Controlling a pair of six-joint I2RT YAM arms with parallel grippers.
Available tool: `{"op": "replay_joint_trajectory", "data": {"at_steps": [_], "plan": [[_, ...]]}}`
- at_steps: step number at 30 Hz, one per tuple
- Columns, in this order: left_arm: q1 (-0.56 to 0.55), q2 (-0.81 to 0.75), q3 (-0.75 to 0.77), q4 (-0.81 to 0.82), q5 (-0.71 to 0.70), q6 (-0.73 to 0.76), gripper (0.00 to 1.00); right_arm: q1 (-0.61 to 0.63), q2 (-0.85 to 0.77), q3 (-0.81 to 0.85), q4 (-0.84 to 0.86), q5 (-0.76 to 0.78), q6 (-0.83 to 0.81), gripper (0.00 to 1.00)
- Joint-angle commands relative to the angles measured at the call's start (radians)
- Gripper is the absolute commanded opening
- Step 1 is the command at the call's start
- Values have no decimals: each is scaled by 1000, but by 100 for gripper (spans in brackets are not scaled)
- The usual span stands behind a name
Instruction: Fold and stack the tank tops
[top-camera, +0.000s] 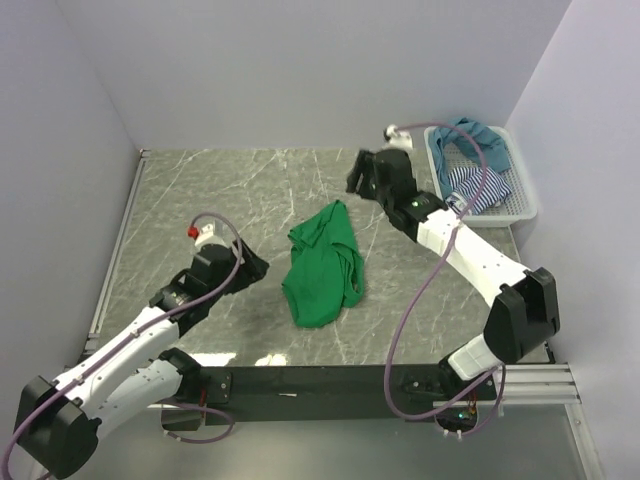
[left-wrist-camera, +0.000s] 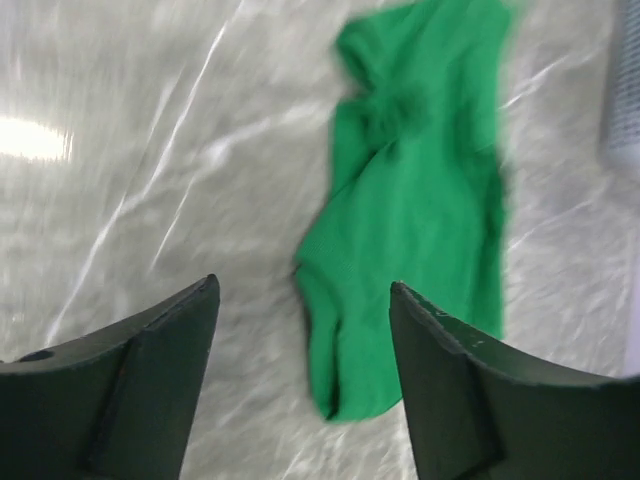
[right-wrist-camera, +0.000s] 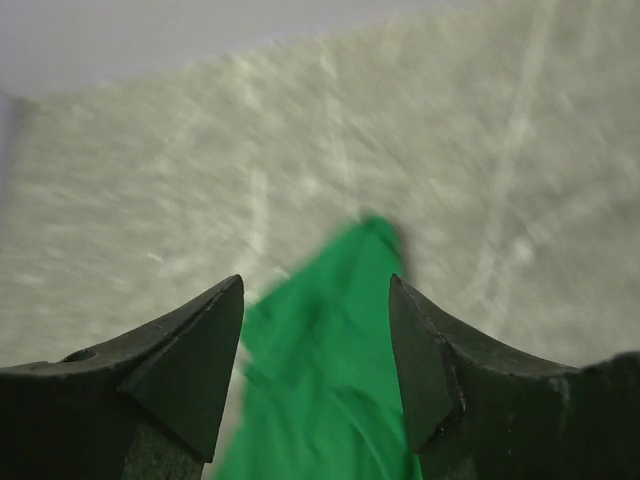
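A bright green tank top (top-camera: 322, 265) lies crumpled in a long strip on the middle of the marble table. My left gripper (top-camera: 256, 266) hovers just left of its lower half, open and holding nothing. In the left wrist view the green tank top (left-wrist-camera: 420, 190) lies ahead of the left gripper (left-wrist-camera: 303, 285). My right gripper (top-camera: 357, 178) hangs open just beyond the top's far end. The right wrist view shows the green tank top (right-wrist-camera: 320, 380) below the right gripper (right-wrist-camera: 316, 282), untouched by the fingers. A teal-blue tank top (top-camera: 470, 135) and a striped tank top (top-camera: 470, 185) sit in the basket.
A white mesh basket (top-camera: 528, 190) stands at the back right corner, and its edge shows in the left wrist view (left-wrist-camera: 625, 90). Grey walls close the table at the back and on both sides. A black bar runs along the near edge (top-camera: 320, 380).
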Motion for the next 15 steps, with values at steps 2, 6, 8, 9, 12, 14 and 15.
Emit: {"op": "replay_joint_trajectory", "data": {"at_steps": [2, 6, 8, 9, 12, 14, 15], "plan": [[-1, -31, -124, 126, 69, -66, 72, -13, -135, -206, -53, 51, 83, 67], [-60, -29, -209, 185, 112, -95, 72, 9, -269, -469, 31, -6, 143, 65], [-97, -33, -244, 192, 103, -124, 74, 41, -299, -594, 42, -35, 178, 63], [-140, -37, -258, 206, 103, -133, 76, 55, -331, -633, 50, -41, 193, 61], [-235, -40, -295, 246, 86, -184, 79, 140, -386, -755, 73, -52, 252, 59], [-313, -16, -298, 271, 51, -208, 82, 208, -411, -796, 39, -18, 295, 59], [-335, 0, -298, 275, 43, -211, 83, 225, -440, -807, 27, 26, 309, 59]]}}
